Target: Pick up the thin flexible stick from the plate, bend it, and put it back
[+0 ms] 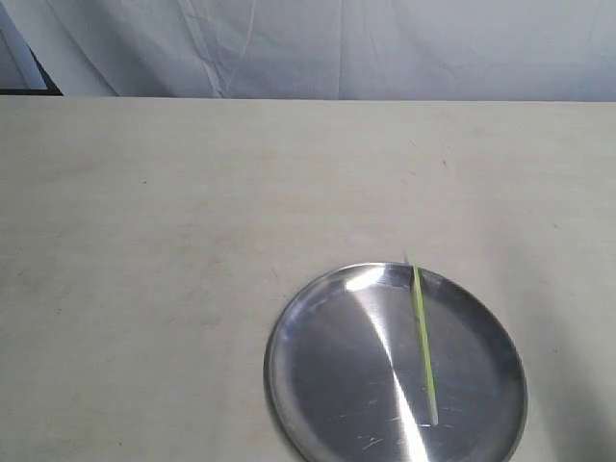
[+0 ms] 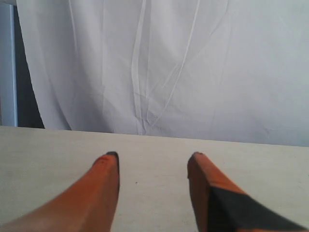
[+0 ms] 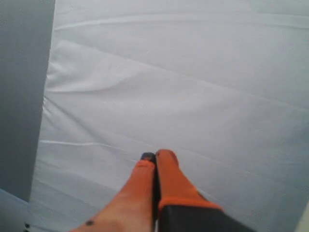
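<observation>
The round shiny silver plate lies at the front right of the table in the exterior view. The thin yellow-green stick rests straight across its right half, one pale tip on the far rim, the other near the plate's middle. Neither gripper shows in the exterior view. In the left wrist view my left gripper hovers open over bare table, orange fingers wide apart with nothing between them. In the right wrist view my right gripper is shut and empty, pointing at the white cloth. Neither wrist view shows the plate or the stick.
The pale wooden table stretches to the left and behind the plate. A white cloth backdrop hangs behind the table's far edge. A bright reflection streak crosses the plate.
</observation>
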